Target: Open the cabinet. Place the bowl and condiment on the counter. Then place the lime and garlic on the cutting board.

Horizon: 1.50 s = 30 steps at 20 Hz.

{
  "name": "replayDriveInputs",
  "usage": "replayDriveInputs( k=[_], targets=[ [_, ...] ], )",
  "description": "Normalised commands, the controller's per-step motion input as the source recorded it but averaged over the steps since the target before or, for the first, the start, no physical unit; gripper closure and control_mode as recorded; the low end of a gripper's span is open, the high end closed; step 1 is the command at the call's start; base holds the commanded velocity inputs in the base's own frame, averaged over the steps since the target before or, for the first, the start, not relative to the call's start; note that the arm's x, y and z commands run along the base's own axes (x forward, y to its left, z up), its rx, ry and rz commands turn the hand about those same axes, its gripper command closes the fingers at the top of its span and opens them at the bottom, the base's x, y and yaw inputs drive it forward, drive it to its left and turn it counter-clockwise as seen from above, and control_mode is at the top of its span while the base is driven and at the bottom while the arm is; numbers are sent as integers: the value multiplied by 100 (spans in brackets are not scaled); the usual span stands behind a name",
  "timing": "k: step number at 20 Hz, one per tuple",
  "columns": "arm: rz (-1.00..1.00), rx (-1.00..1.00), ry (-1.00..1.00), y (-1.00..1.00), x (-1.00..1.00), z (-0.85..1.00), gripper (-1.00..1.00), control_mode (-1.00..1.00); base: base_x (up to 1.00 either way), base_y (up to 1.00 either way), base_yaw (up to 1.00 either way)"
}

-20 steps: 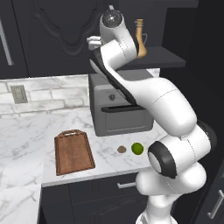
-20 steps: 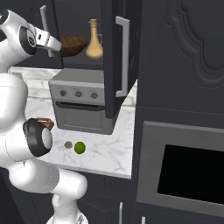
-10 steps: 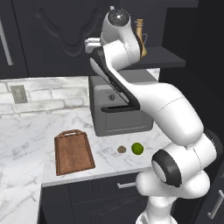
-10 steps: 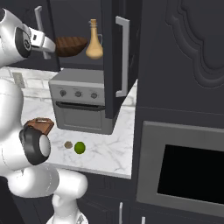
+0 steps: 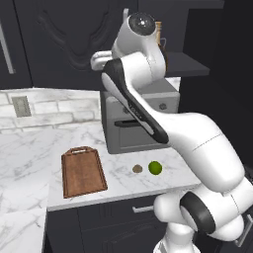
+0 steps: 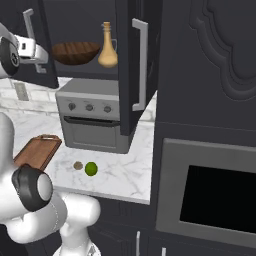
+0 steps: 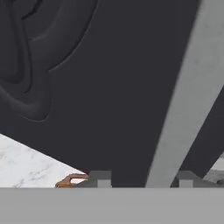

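- The cabinet (image 6: 127, 65) stood open, so the bowl (image 6: 75, 52) and the condiment (image 6: 107, 47) sat exposed side by side on its shelf, not yet moved to the counter (image 6: 125, 172).
- The lime (image 5: 155, 167) and garlic (image 5: 137, 168) lay just beside each other on the marble, apart from the cutting board (image 5: 83, 170).
- The arm reached high, its gripper (image 7: 142, 177) straddling a silver door handle (image 7: 183, 96) (fingers parted, not pinching it).

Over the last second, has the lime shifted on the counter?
No. The lime lies on the counter in the same spot, just right of the garlic and in front of the grey oven.
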Motion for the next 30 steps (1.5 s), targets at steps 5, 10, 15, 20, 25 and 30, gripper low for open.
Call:
replayDriveInputs(
  k=[5, 10, 15, 20, 25, 30],
  targets=[
    [19, -5, 0, 100, -100, 0, 100, -100, 0, 0, 0],
    [20, -5, 0, 100, -99, 0, 100, -100, 0, 0, 0],
    [8, -2, -2, 75, -74, 0, -100, -100, 0, 0, 0],
    [0, 9, -8, -4, -95, 6, -100, -100, 0, 0, 0],
    [0, 13, -14, -50, -95, 20, -100, -100, 0, 0, 0],
    [0, 18, -16, -78, -77, 29, -100, -100, 0, 0, 0]
  ],
)
